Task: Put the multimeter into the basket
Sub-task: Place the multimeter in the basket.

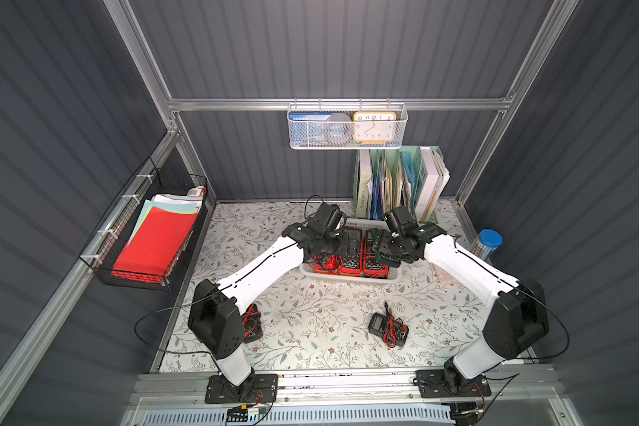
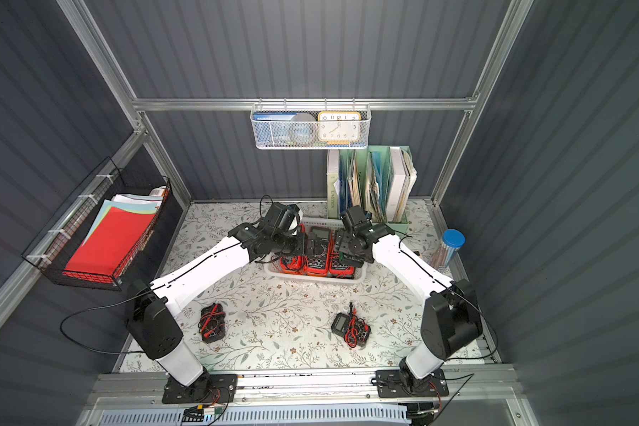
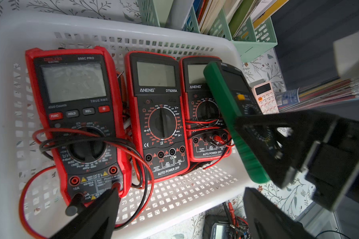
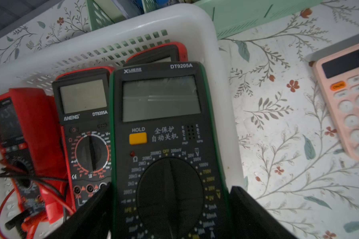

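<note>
Three red meters (image 3: 162, 115) lie side by side in the basket (image 3: 112, 27); my right gripper (image 4: 170, 207) grips the green multimeter (image 4: 162, 99) parallel above its right-frame end, left gripper (image 3: 178, 215) wide, empty.

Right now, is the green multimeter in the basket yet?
Not yet: the right gripper holds the green multimeter tilted above the basket, overlapping a red meter.

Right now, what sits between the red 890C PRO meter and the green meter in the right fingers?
A red ANENG meter and a second one, side by side in the basket; the left wrist view shows them.
</note>
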Available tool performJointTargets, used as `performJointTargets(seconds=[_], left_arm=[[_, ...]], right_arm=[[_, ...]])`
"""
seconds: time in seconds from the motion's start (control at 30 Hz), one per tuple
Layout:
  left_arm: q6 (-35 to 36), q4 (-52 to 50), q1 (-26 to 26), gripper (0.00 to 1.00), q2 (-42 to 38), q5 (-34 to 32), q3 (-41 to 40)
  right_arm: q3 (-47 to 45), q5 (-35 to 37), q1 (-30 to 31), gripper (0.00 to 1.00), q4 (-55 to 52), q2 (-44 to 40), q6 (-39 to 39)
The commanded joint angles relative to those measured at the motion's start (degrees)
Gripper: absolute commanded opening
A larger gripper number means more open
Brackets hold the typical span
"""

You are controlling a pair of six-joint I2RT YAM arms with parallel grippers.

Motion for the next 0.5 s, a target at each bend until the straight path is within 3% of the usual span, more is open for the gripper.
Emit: performJointTargets(seconds=[0.0, 0.13, 0.27, 0.47], left_arm=[[-1.0, -0.4, 0.2, 0.99, -1.4, -0.8, -0.3], [-1.1, -0.2, 0.2, 0.99, -2.1, -0.8, -1.0], [-1.1, -0.2, 0.3, 0.99, -2.4, -0.6, -1.2], [-0.7, -0.3, 0.2, 0.99, -2.7, -0.3, -1.1]], right_arm=[[2.7, 2.1, 0.1, 0.54, 1.5, 3.4, 0.8], [2.0, 2.3, 0.1, 0.71, 1.7, 6.1, 1.9], [2.2, -0.5, 0.2, 0.95, 2.2, 7.3, 0.9], [3.9, -2.7, 1.4, 0.99, 0.9, 6.1, -1.1]])
